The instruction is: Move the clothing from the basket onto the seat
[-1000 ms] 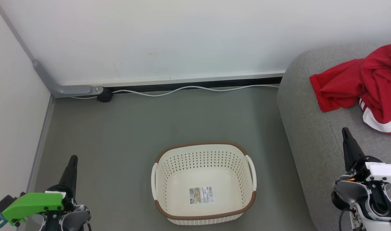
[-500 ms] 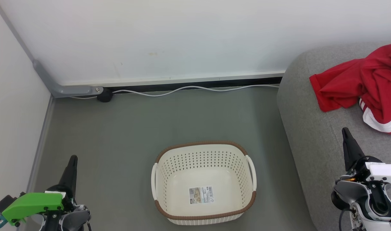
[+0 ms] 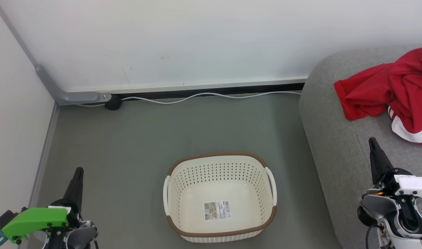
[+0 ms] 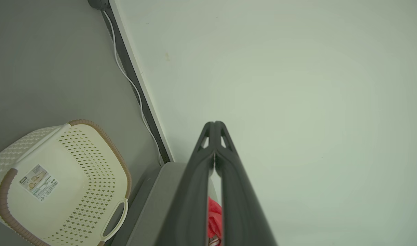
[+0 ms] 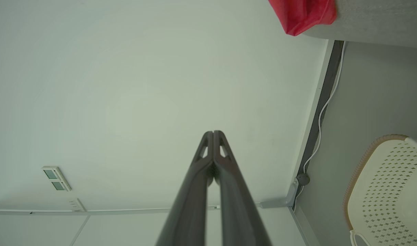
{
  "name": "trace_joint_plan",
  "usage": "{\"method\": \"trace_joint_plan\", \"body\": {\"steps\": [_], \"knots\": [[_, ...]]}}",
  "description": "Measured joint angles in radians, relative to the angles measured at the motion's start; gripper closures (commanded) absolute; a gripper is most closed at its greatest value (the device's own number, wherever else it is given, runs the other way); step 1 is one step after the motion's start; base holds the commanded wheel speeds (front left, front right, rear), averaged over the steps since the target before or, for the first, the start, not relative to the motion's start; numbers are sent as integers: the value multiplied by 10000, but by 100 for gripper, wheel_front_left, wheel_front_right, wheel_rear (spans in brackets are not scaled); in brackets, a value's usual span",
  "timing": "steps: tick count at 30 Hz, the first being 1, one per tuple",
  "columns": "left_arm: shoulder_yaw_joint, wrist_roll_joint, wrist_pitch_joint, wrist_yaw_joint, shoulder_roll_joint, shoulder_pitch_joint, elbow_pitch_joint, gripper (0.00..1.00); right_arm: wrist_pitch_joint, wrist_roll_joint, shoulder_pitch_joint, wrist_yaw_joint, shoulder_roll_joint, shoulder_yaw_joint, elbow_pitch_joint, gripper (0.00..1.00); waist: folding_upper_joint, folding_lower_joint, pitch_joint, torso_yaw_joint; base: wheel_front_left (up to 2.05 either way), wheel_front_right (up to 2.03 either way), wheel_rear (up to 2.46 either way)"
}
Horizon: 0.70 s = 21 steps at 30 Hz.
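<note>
Already the clothing (image 3: 394, 90) lies heaped near the seat's (image 3: 335, 138) far edge, the basket (image 3: 218, 154) empty on the floor (image 3: 145, 138) beside. My left pincer (image 3: 79, 171) and right pincer (image 3: 372, 141) are pressed together.

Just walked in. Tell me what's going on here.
Nothing is being handled. The bright red fabric clothing with white trim lies bunched on the large grey upholstered sofa; the cream-white perforated plastic basket with a brown rim stands empty on the grey floor beside it. The left pincer and right pincer are both shut, holding nothing, low at either side. Judging by how things lie, the move looks done.
</note>
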Motion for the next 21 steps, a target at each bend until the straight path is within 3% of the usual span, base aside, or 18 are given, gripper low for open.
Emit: {"method": "trace_joint_plan", "body": {"steps": [21], "knots": [[4, 0, 0, 0, -4, 0, -12, 100, 44, 0, 0, 0, 4, -10, -2, 100, 0, 0, 1, 0, 0, 0, 0]]}}
